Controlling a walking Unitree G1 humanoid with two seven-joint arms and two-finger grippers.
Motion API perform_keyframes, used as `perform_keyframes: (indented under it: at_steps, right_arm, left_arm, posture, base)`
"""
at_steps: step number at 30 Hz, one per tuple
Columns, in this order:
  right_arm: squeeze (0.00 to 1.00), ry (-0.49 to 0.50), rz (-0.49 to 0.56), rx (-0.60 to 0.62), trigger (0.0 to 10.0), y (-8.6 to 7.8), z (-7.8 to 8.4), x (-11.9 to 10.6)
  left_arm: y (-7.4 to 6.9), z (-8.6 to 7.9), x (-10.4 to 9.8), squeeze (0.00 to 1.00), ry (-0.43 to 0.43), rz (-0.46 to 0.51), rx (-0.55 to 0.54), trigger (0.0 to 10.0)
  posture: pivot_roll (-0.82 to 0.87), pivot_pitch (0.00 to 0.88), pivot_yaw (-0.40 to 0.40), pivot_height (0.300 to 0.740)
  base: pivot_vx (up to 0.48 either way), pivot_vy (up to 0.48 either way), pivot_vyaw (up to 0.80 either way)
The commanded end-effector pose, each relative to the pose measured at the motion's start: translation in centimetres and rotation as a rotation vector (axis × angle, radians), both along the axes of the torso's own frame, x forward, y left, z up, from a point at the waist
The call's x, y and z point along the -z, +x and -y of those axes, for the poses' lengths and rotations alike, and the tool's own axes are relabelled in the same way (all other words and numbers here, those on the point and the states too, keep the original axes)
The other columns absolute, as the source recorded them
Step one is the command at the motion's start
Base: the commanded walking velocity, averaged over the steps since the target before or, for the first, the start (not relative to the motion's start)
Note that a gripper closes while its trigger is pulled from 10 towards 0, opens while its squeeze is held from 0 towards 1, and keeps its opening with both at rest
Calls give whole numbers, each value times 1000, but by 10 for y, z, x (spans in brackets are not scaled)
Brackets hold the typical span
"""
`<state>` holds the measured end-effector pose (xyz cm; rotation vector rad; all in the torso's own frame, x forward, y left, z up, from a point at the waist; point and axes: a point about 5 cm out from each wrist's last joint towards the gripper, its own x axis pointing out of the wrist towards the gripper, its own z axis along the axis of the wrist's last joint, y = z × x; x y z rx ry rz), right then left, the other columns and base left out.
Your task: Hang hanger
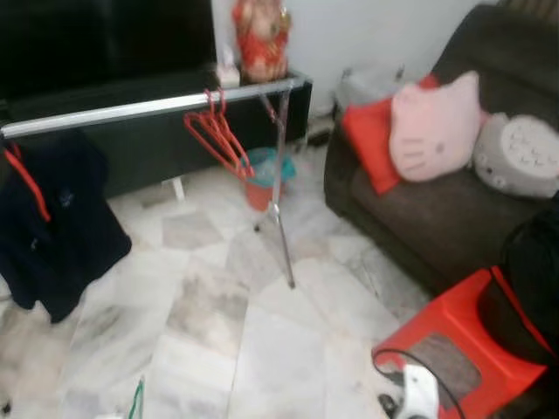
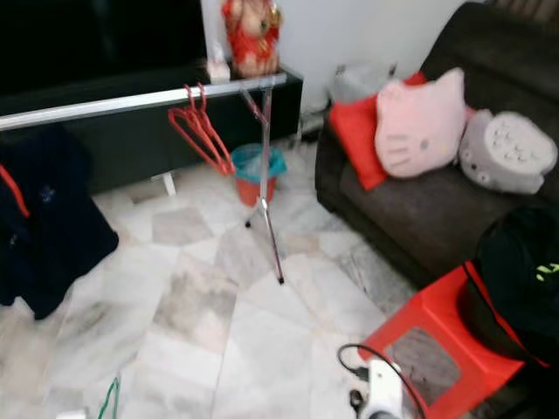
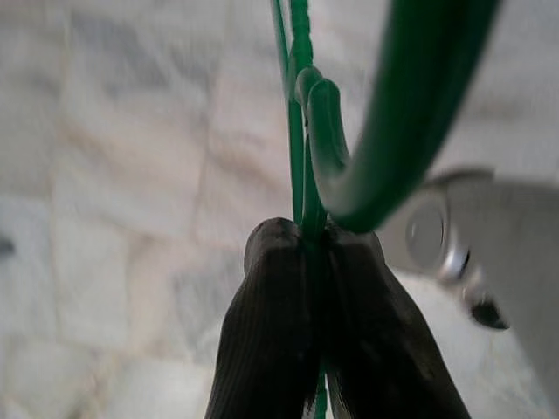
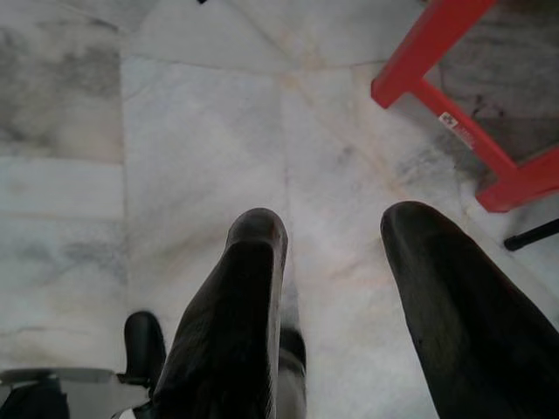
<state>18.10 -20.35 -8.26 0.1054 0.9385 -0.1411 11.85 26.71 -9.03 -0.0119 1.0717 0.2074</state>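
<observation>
While left pincer (image 3: 316,253) grips one green hanger (image 3: 349,131) | rail (image 1: 148,108): two red hangers (image 1: 218,135)

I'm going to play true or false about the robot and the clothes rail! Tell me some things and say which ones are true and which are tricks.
1. The left gripper is shut on a green hanger. True.
2. Red hangers hang on the silver rail. True.
3. The right gripper is holding a hanger too. False: its fingers are open with nothing between them, above the marble floor.
4. The pink cat cushion lies on the floor. False: it sits on the dark sofa.
5. A dark garment hangs on the rail. True.
</observation>
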Motion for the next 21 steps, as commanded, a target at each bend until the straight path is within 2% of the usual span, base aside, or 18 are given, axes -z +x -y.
perform_keyframes:
  at_steps: [1,21]
  right_arm:
    - [0,-28,-17,21,10000,-9,11,2]
    - [0,-22,-21,10,10000,-7,11,1]
  left_arm:
    - [1,3,1,0,-8,1,12,10000]
    - [2,4,0,0,-12,5,6,10000]
  posture:
    - [62,0,-23,740]
    - [65,0,-39,740]
  base:
    - [334,0,794]
    - [333,0,800]
